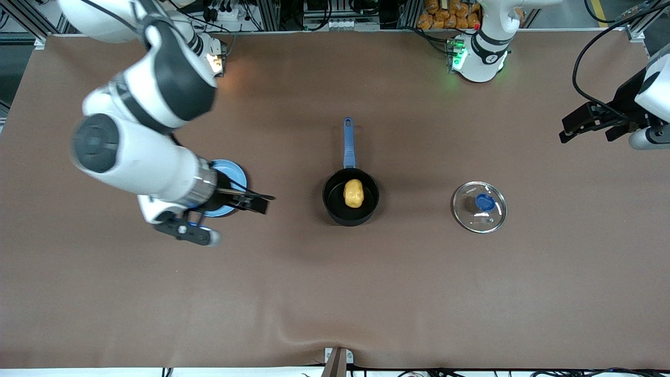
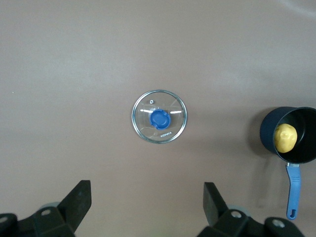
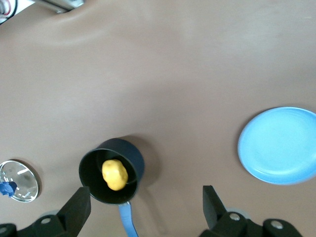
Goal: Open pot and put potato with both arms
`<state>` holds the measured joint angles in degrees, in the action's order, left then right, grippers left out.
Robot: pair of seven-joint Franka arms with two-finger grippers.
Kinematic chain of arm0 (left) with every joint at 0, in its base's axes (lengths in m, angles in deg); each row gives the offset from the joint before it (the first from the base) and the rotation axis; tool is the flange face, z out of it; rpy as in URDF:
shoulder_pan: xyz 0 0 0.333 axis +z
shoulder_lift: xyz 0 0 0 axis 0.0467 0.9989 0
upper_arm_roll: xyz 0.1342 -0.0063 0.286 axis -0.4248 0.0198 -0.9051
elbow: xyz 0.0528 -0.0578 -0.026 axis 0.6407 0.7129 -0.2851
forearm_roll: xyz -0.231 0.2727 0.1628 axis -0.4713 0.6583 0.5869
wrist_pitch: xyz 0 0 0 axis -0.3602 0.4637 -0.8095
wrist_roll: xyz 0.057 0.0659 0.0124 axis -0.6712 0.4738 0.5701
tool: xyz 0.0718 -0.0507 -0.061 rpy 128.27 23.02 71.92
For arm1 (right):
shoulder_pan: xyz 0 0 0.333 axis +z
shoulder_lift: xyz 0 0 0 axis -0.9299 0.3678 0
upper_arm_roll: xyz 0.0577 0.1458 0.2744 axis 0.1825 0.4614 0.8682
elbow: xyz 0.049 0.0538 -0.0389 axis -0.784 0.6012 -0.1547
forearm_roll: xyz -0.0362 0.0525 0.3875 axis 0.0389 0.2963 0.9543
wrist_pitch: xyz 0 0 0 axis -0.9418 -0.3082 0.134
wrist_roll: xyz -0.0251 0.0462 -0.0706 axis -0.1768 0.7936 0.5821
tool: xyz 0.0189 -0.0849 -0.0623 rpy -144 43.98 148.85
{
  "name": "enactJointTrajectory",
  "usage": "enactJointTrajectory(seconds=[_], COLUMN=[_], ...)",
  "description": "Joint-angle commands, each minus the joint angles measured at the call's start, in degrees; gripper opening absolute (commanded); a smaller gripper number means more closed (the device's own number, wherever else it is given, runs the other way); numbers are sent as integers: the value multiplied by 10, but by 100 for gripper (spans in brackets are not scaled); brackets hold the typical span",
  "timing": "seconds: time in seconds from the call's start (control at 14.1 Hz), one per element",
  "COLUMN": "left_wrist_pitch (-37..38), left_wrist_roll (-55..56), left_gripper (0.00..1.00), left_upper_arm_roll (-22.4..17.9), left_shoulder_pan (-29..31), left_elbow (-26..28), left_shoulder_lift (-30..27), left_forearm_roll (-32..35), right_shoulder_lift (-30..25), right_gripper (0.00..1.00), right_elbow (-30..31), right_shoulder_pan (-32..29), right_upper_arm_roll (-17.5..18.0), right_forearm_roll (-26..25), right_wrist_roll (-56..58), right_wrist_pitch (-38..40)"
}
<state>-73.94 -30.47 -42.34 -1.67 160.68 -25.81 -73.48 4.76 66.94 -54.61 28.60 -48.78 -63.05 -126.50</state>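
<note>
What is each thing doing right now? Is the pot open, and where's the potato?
pot: open, upright on the table
potato: inside the pot
lid: off, flat on the table toward the left arm's end
plate: bare where it shows
left gripper: open, holding nothing, above the table
right gripper: open, holding nothing, beside the plate

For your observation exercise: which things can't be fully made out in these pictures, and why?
- Plate: front view, mostly covered by the right arm and right pincer.
- Pot: left wrist view, cut by the edge.
- Lid: right wrist view, cut by the edge.
</note>
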Motion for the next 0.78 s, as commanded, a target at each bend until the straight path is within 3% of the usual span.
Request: enactJointTrajectory(seconds=[0.0, 0.07, 0.21, 0.42, 0.64, 0.71], left_wrist_pitch=[8, 8, 8, 6, 0, -8], left_wrist_roll=[-20, -19, -17, -12, -13, -13], left_gripper=[100, 100, 100, 100, 100, 100], left_upper_arm_roll=[-5, -5, -5, -5, -8, -11], left_shoulder_pan=[5, 5, 5, 13, 25, 23], left_elbow=[3, 3, 3, 5, 7, 12], left_shoulder_lift=[-9, -10, -9, -15, -10, -12], left_forearm_roll=[-14, -13, -13, -16, -35, -36], right_shoulder_lift=[-31, -44, -62, -83, -148, -176], right_gripper=[100, 100, 100, 100, 100, 100], right_elbow=[13, 13, 15, 19, 89, 117], right_shoulder_pan=[-48, -64, -88, -149, -157, -155], right_upper_arm_roll=[17, 20, 31, 103, 100, 84], right_forearm_roll=[5, 2, -52, -127, -148, -146], right_wrist_roll=[17, 44, 96, 122, 128, 151], right_wrist_pitch=[44, 62, 79, 104, 100, 100])
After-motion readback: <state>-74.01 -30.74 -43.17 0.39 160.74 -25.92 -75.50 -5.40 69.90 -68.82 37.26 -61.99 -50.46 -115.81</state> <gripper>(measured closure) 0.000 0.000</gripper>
